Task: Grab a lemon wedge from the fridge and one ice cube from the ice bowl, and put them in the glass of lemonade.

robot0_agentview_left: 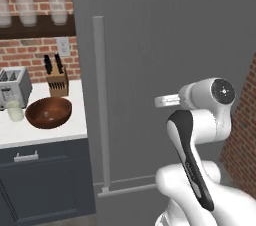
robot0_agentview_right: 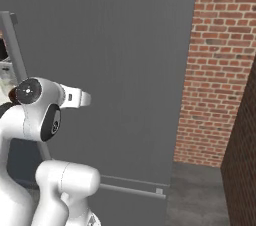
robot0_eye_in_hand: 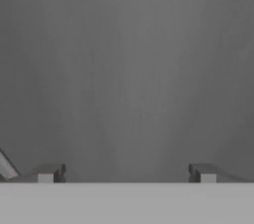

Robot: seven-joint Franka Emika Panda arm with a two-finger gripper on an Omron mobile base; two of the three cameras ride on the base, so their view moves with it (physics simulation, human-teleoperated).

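The gripper (robot0_eye_in_hand: 126, 173) sits nearest the lens in the hand view, its two dark tips spread wide with nothing between them: released and empty. It faces the flat dark-grey door of the fridge (robot0_eye_in_hand: 129, 69) at close range.

In the left base view the white arm (robot0_agentview_left: 200, 135) rises from the lower right and bends toward the fridge (robot0_agentview_left: 165, 45), whose door is shut. The long silver handle (robot0_agentview_left: 100, 100) runs vertically down the door's left edge, to the left of the arm's wrist. A sliver of pale bar at the lower left corner of the hand view may be this handle; it cannot be confirmed.

The lemon wedge is presumably behind the shut door; it cannot be confirmed from here. On the white surface (robot0_agentview_left: 50, 135) left of the fridge stand the wooden ice bowl (robot0_agentview_left: 48, 112), with a faint pale speck inside that may be the ice cube, and just beside it to the left the glass of lemonade (robot0_agentview_left: 15, 111). A toaster (robot0_agentview_left: 14, 86) and knife block (robot0_agentview_left: 57, 81) stand behind them.

Step in hand, by judgement: opening the fridge. Recommendation: shift the gripper sideways toward the handle, align the open tips either side of the bar, close firmly, then pull along the door's arc rather than straight back. Risk: closing on the flat door misses the bar.
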